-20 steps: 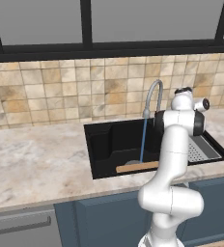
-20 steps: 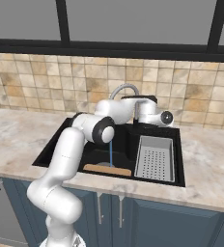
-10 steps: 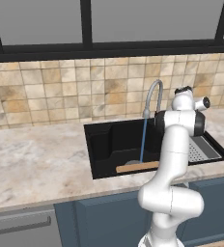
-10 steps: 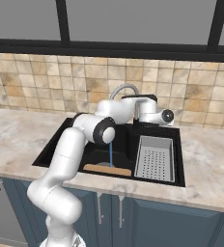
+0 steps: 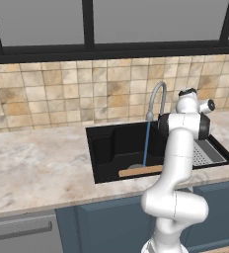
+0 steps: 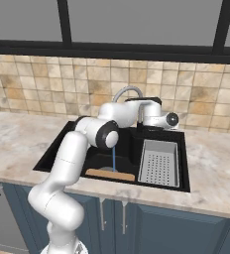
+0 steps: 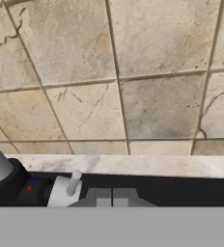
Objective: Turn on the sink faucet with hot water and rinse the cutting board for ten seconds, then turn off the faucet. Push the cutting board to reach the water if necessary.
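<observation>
Now – thin blue water (image 5: pixel 145 143), flat wooden cutting board (image 5: pixel 140 171), matte black sink (image 5: pixel 104 148) – hand (image 7: pixel 112 194) pressed together.

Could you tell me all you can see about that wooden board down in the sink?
The cutting board is a thin, flat, light-brown wooden rectangle, long and narrow. It lies flat on the bottom of the black sink, along the front wall, left of the grey drain tray. A thin blue stream of water drops from the faucet and seems to land at the board's back edge, near the round drain. Nothing else touches it; the gripper is up by the faucet's base.
</observation>
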### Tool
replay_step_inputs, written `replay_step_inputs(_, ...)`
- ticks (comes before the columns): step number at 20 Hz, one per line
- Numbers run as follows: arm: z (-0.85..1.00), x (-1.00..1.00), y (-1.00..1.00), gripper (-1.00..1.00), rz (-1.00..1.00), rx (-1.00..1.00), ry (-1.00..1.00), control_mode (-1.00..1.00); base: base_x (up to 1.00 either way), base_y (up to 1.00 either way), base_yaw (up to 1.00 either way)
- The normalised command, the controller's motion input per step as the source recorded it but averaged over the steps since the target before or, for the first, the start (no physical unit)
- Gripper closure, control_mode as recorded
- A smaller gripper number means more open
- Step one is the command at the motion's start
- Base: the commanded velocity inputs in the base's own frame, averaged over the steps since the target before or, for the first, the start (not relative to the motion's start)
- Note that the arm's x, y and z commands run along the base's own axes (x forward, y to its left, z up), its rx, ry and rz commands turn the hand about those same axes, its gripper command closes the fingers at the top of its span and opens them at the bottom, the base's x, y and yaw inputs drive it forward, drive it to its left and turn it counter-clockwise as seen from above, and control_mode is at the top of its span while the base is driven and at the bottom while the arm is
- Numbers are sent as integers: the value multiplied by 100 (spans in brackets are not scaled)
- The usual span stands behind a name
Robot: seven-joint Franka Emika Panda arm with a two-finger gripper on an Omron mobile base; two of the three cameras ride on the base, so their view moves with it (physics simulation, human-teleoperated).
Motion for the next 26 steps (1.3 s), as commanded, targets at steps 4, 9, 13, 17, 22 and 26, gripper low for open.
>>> replay_step_inputs(4, 0, 0, 0, 100, 0, 0, 0, -100, 0, 0, 0)
replay_step_inputs(9, 0, 0, 0, 100, 0, 0, 0, -100, 0, 0, 0)
replay_step_inputs(13, 0, 0, 0, 100, 0, 0, 0, -100, 0, 0, 0)
replay_step_inputs(17, 0, 0, 0, 100, 0, 0, 0, -100, 0, 0, 0)
replay_step_inputs(22, 0, 0, 0, 100, 0, 0, 0, -100, 0, 0, 0)
replay_step_inputs(26, 0, 0, 0, 100, 0, 0, 0, -100, 0, 0, 0)
